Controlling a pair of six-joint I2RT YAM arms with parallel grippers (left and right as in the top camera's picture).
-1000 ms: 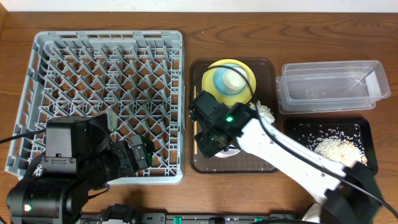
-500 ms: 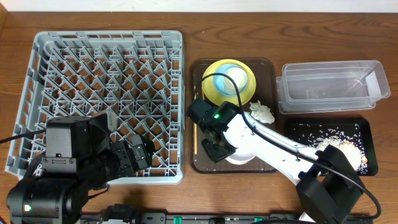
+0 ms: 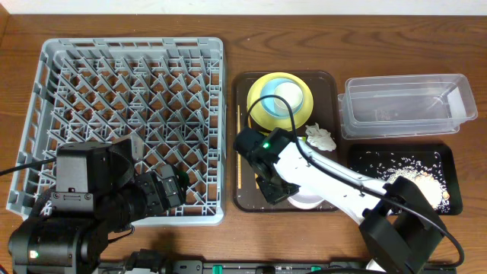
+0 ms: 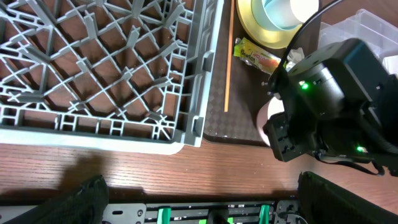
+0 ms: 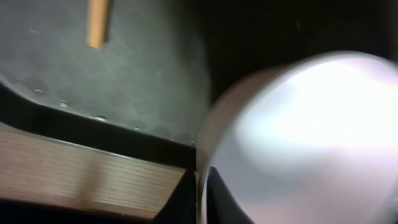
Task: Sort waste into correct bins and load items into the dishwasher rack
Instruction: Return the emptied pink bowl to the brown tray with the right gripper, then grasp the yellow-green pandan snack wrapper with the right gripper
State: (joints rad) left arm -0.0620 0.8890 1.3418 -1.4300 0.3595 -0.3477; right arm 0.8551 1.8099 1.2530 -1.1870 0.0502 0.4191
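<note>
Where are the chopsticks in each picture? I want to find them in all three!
Overhead: the chopsticks lie along the left edge of the brown tray, beside the rack.
Left wrist: top middle, running up and down just right of the rack's corner.
Right wrist: only a wooden tip shows, top left.
Shared landmark: the white bowl, right of the chopsticks in every view.

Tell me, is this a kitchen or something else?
Likely a robot practice table, not a real kitchen: a large grey plastic peg rack, a brown rectangular tray carrying a round yellow plate, and a white robot arm.
</note>
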